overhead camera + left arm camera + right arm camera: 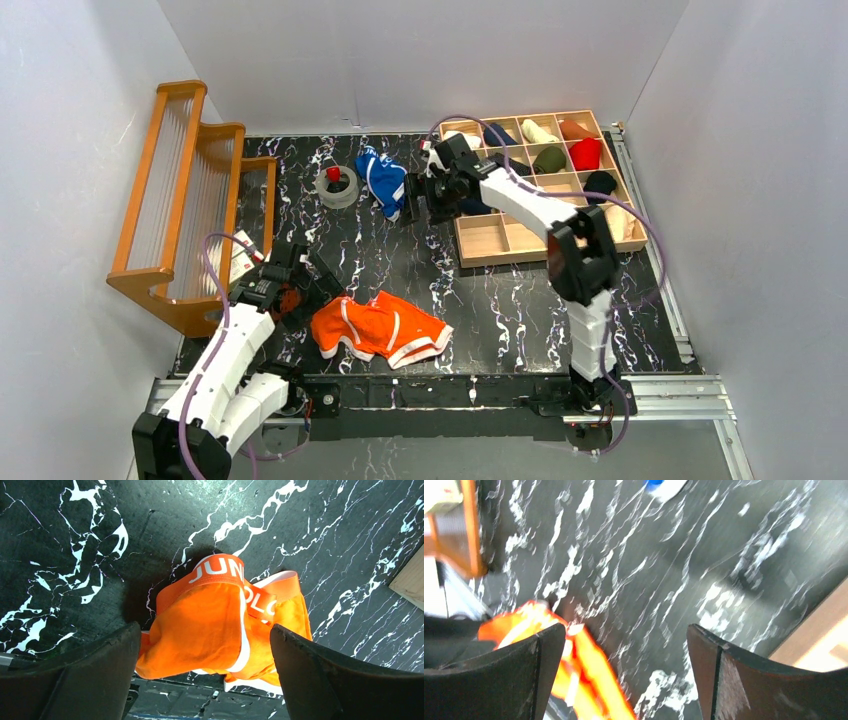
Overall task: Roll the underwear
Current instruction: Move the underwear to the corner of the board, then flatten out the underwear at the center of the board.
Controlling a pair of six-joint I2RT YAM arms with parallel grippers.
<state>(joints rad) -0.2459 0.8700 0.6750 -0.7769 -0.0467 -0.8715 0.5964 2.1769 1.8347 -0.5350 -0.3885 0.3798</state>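
Black table (500, 300), white marble veining, white walls on three sides. Tall orange-brown wooden rack (180, 200) with stepped tiers stands along the table's left edge. Wooden tray (500, 240) divided into compartments sits at the far right; several far compartments hold bundled fabric pieces in red, green, cream and dark colours.

Left arm (225, 365) reaches from the near left corner. Right arm (560, 230) reaches across the tray toward the far centre.

Orange underwear (380, 328) lies near the front edge, left of centre, spread and rumpled, not rolled. White trim shows, and the left wrist view shows white lettering on the waistband (220, 572). Blue underwear (383, 180) with white stripes lies bunched at the far centre, between a grey ring (337, 185) and the right gripper (420, 205); contact with that gripper cannot be told.

Left gripper (305, 290) sits just left of the orange pair. Its fingers (100, 670) are spread wide, the fabric lying on the table between and beyond them, not pinched. The right wrist view is blurred; its fingers (734, 680) are spread wide too, with tabletop and a strip of the orange fabric visible between, nothing held.
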